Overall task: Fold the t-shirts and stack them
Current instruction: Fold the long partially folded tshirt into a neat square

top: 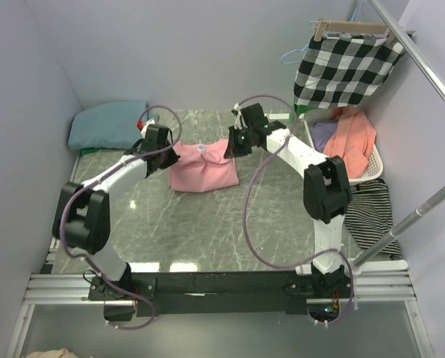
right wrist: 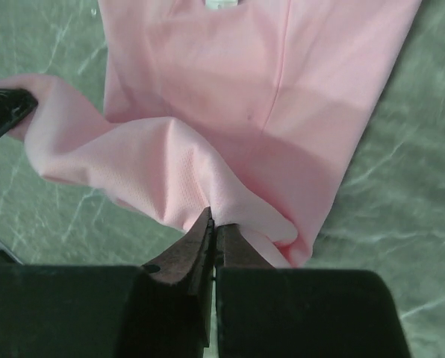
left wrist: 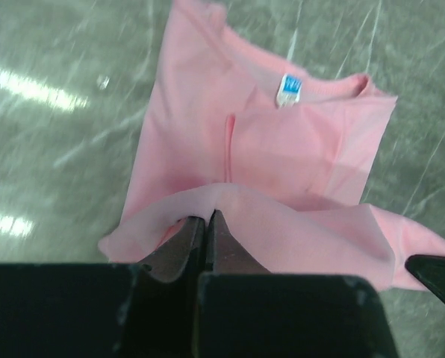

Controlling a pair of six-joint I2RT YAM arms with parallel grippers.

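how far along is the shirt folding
Done: the dusty teal cotton t-shirt looks folded in the far left corner. In hand: the left gripper and right gripper each pinch an edge of the light pink cotton t-shirt, mid-fold. Left: finish that fold, stack the two.

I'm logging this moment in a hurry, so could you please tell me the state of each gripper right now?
Left gripper: closed, pinching a fold of the pink t-shirt.
Right gripper: closed, pinching another fold of the same t-shirt.

A fold of the pink t-shirt [right wrist: 230, 97] seemingly vanishes between the fingers [right wrist: 187, 257].
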